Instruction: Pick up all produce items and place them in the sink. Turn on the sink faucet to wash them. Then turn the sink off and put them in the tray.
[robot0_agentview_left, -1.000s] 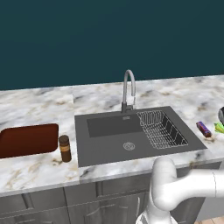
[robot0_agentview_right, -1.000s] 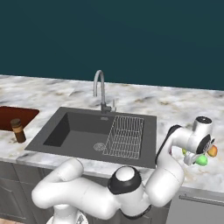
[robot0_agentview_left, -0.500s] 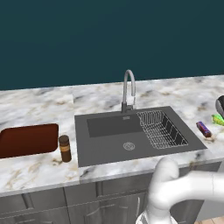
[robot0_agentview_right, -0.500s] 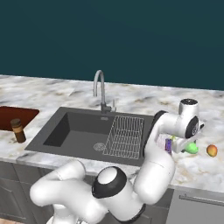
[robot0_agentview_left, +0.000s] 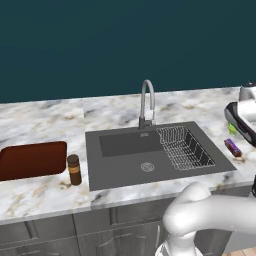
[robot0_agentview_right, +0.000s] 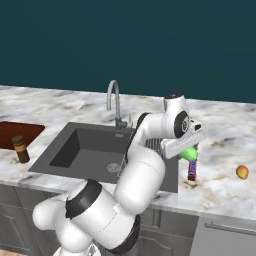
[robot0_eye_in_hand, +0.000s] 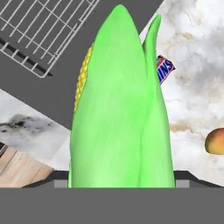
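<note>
My gripper (robot0_agentview_right: 187, 148) is shut on the bright green vegetable (robot0_agentview_right: 189, 154), a husked corn cob with yellow kernels showing (robot0_eye_in_hand: 118, 113). It hangs above the counter just right of the sink (robot0_agentview_right: 85, 150), over the sink's right rim. In the hand view my fingertips show on either side of the cob. The orange-yellow fruit (robot0_agentview_right: 242, 172) lies on the marble further right, also seen as fruit (robot0_eye_in_hand: 215, 141). The gooseneck faucet (robot0_agentview_left: 147, 100) stands behind the basin (robot0_agentview_left: 120, 165). The reddish-brown tray (robot0_agentview_left: 30, 160) sits far left.
A purple-red bar (robot0_agentview_right: 192, 169) lies on the counter below the cob. A wire rack (robot0_agentview_left: 184, 147) fills the sink's right part. A brown jar (robot0_agentview_left: 74, 169) stands between tray and sink. The counter's front edge runs close below.
The arm has swung left from the counter's right end toward the sink, carrying the green vegetable. The orange fruit stayed on the counter.
</note>
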